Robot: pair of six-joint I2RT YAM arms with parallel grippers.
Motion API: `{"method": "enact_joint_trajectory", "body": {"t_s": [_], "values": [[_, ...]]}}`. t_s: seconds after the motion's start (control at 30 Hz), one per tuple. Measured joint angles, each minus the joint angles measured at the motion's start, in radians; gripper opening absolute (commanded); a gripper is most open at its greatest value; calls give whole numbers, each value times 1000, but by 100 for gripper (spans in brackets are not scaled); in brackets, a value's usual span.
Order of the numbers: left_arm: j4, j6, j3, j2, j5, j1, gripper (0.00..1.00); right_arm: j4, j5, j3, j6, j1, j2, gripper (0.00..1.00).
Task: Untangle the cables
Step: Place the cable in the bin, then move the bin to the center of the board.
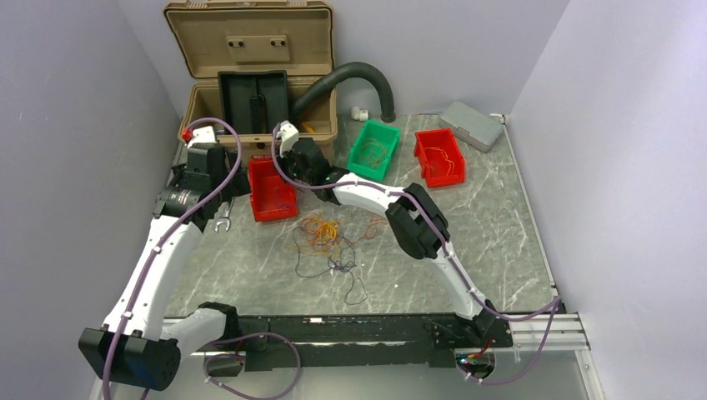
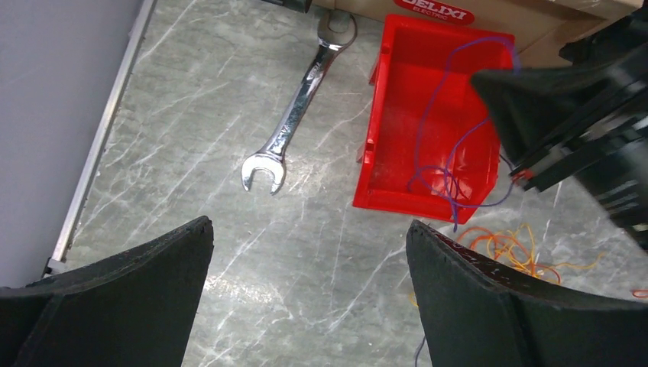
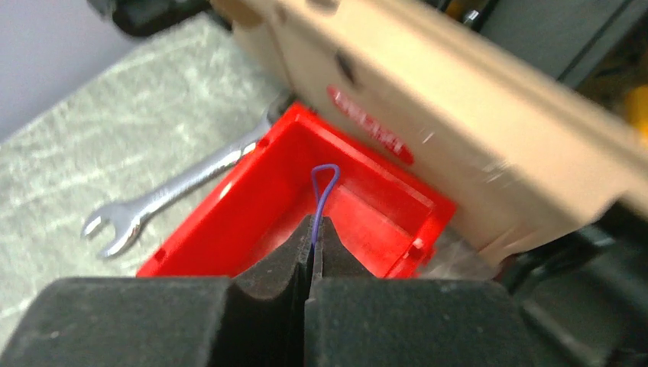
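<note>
Hair-thin cables in orange, yellow, red and dark tones. Lie as a loose tangle near the middle of the surface, with dark loops trailing toward 6 o'clock. One purple strand apart from the heap: pinched as a small upright loop in the clenched right gripper, above the near red bin at 10 o'clock of the tangle. More thin wires inside the green bin at 1 o'clock and the far red bin at 2 o'clock.

Grey stone-patterned surface with pale veins, closed in by plain lilac-grey walls. At 12 o'clock an open tan toolbox with a thick black hose curving out of it; at 2 o'clock a flat grey case.

From above, only a glimpse of the wrench beside the left arm. From the left wrist, seen whole, lying flat at 9 o'clock of the near red bin, and the purple strand running down inside the bin and over its front wall toward orange wires. Also there: the left gripper released, pads wide apart over bare surface, grasping nothing. From the right wrist alone, the closed pads nipping the strand.
</note>
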Motion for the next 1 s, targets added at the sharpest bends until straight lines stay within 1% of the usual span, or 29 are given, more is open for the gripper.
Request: {"method": "enact_joint_trajectory", "body": {"t_s": [0.1, 0.2, 0.3, 0.33, 0.4, 0.43, 0.5, 0.57, 0.7, 0.77, 0.87, 0.97, 1.0], "values": [[0, -2, 0, 6, 35, 8, 99, 14, -35, -60, -14, 8, 0, 0], [-2, -6, 1, 26, 71, 13, 99, 2, -42, -74, -19, 15, 8, 0], [-4, -6, 1, 44, 99, 13, 99, -42, -40, -4, -19, 19, 48, 0], [-5, -6, 1, 47, 109, 14, 99, -61, -37, 35, -19, 19, 70, 2], [-4, -5, 1, 51, 124, 15, 99, -103, -25, 122, -21, 23, 116, 26], [-5, -6, 1, 55, 133, 17, 99, -126, -18, 158, -23, 24, 135, 34], [-6, -7, 1, 66, 152, 26, 99, -164, -13, 189, -27, 26, 146, 37], [-10, -11, 1, 87, 175, 46, 99, -182, -12, 186, -30, 27, 138, 38], [-3, -29, -20, 91, 209, 95, 99, -201, -23, 105, -25, 28, 64, 43], [0, -35, -32, 87, 228, 116, 99, -213, -38, 80, -21, 29, 22, 48], [2, -48, -36, 93, 259, 132, 99, -219, -62, 34, -14, 29, -72, 57], [24, -61, -43, 112, 298, 135, 99, -197, -68, -76, -7, 29, -215, 60], [36, -69, -48, 127, 311, 135, 97, -187, -65, -127, -3, 29, -272, 61]]}}
